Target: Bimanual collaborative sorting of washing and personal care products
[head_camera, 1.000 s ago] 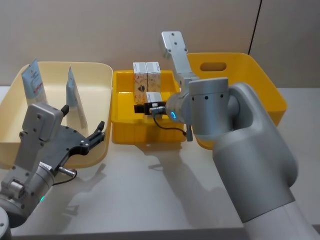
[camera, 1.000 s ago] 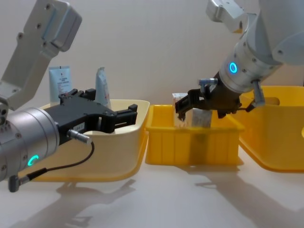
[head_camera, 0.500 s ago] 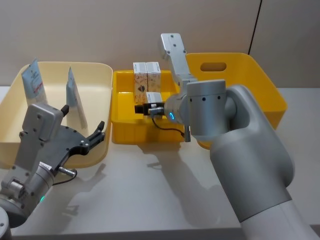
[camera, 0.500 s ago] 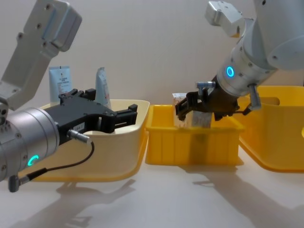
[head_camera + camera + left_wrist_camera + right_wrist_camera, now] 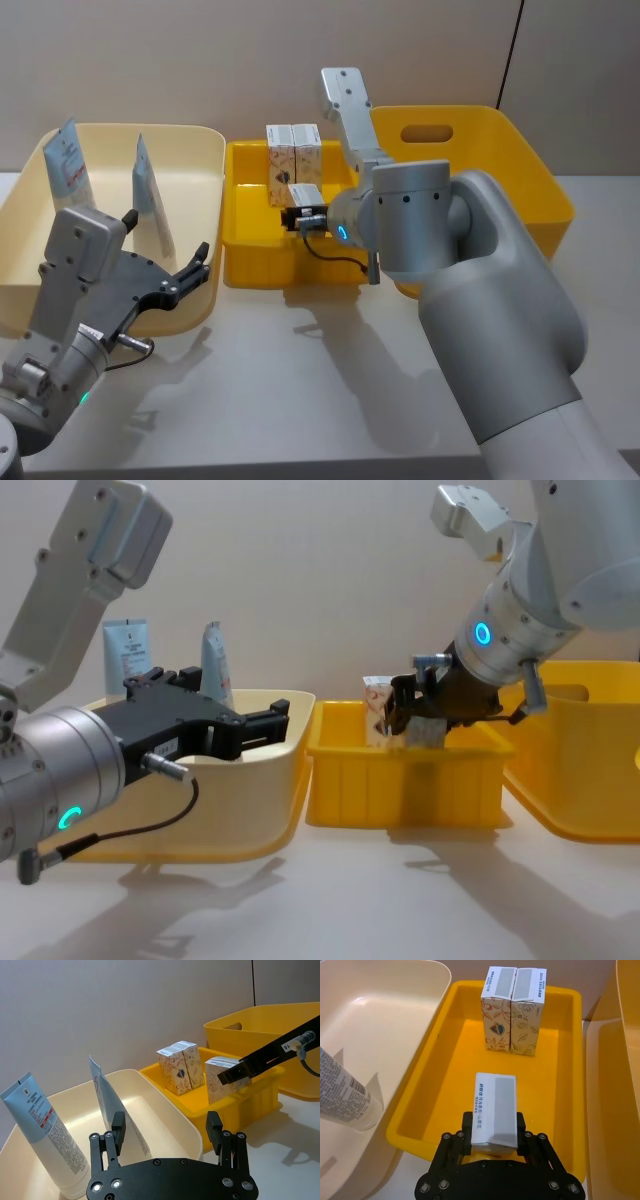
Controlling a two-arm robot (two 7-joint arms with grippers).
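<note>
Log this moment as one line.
right gripper: shut on carton in tray | two cartons upright at tray's back | left gripper: open, near tub | tub: two tubes

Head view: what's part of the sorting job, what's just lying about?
Job: held carton in the right gripper; left carton, right carton behind it; left tube, right tube in the cream tub; left gripper, open, at its near rim.
Also job: yellow tray, cream tub, big yellow tub.
Lying about: nothing.

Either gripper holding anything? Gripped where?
Right gripper holds a white carton, pinched on opposite sides near its top. Left gripper is open, empty.
</note>
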